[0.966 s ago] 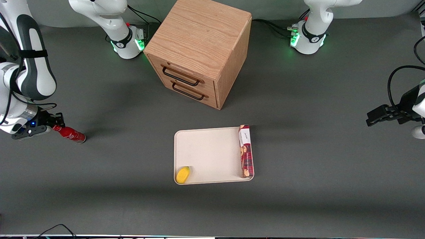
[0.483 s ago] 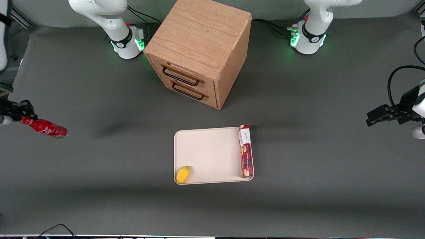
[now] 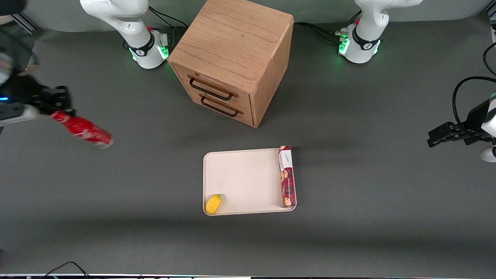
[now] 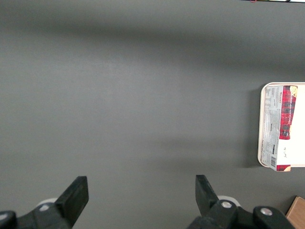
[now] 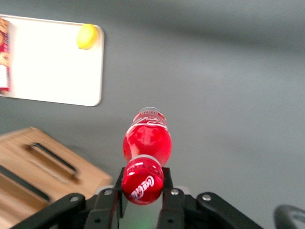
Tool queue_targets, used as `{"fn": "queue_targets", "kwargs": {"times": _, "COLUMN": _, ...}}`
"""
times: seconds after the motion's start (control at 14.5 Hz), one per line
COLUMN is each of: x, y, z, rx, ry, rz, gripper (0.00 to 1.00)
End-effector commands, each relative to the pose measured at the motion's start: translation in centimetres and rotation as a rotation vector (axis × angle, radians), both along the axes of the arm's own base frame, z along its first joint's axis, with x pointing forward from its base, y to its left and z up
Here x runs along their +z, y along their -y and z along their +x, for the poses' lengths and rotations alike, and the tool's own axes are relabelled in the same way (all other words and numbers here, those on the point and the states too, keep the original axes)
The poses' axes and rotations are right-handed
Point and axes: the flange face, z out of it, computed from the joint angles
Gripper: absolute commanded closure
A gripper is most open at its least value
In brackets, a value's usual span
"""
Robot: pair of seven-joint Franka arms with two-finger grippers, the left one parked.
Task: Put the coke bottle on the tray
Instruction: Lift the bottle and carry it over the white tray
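Red coke bottle (image 3: pixel 82 130) with red cap and white script lettering, clamped at the neck in the black gripper (image 3: pixel 54 104) over the dark grey table (image 3: pixel 116 217); cream-white tray (image 3: pixel 244 174); yellow lemon (image 3: pixel 213 204); red cookie box (image 3: pixel 287 176) with white label; light oak-grain cabinet (image 3: pixel 232 58), black handles.

In the front view the hand (image 3: pixel 54 104) and the coke bottle (image 3: pixel 83 131) it clamps by the neck are smeared by motion blur, and the arm above them runs off the picture's edge. In the right wrist view the tray (image 5: pixel 52 62) and the cookie box (image 5: pixel 4 59) on it are cut off by the edge, and the wooden drawer cabinet (image 5: pixel 43 176) shows only in part
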Motion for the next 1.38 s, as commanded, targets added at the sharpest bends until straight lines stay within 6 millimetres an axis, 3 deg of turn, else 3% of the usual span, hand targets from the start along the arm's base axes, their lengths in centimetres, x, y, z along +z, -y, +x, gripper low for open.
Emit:
{"fn": "queue_targets", "kwargs": {"times": 0.0, "x": -4.2, "y": -8.8, "z": 1.7, "rx": -0.218, "ry": -0.049, "rz": 0.039, "gripper": 1.00}}
{"fn": "queue_targets", "kwargs": {"times": 0.14, "x": -8.3, "y": -14.3, "z": 2.5, "rx": -0.297, "ry": -0.026, "rz": 0.027, "gripper": 1.00}}
{"fn": "queue_targets", "kwargs": {"times": 0.34, "x": -15.1, "y": -19.2, "z": 3.6, "rx": -0.373, "ry": -0.040, "rz": 0.010, "gripper": 1.00}}
{"fn": "queue_targets", "kwargs": {"times": 0.62, "x": -22.8, "y": -21.8, "z": 4.5, "rx": -0.423, "ry": -0.026, "rz": 0.026, "gripper": 1.00}}
{"fn": "queue_targets", "kwargs": {"times": 0.9, "x": -30.8, "y": -22.6, "z": 5.4, "rx": -0.498, "ry": 0.017, "rz": -0.025, "gripper": 1.00}}
{"fn": "queue_targets", "kwargs": {"times": 1.1, "x": -32.7, "y": -23.0, "z": 5.4, "rx": -0.497, "ry": 0.005, "rz": -0.023, "gripper": 1.00}}
{"fn": "queue_targets", "kwargs": {"times": 1.17, "x": -33.0, "y": -22.9, "z": 5.5, "rx": -0.499, "ry": 0.001, "rz": -0.025, "gripper": 0.86}}
{"fn": "queue_targets", "kwargs": {"times": 1.24, "x": -32.9, "y": -22.8, "z": 5.6, "rx": -0.502, "ry": 0.001, "rz": -0.022, "gripper": 0.07}}
{"fn": "queue_targets", "kwargs": {"times": 1.31, "x": -32.3, "y": -22.6, "z": 5.8, "rx": -0.501, "ry": 0.009, "rz": -0.018, "gripper": 0.00}}
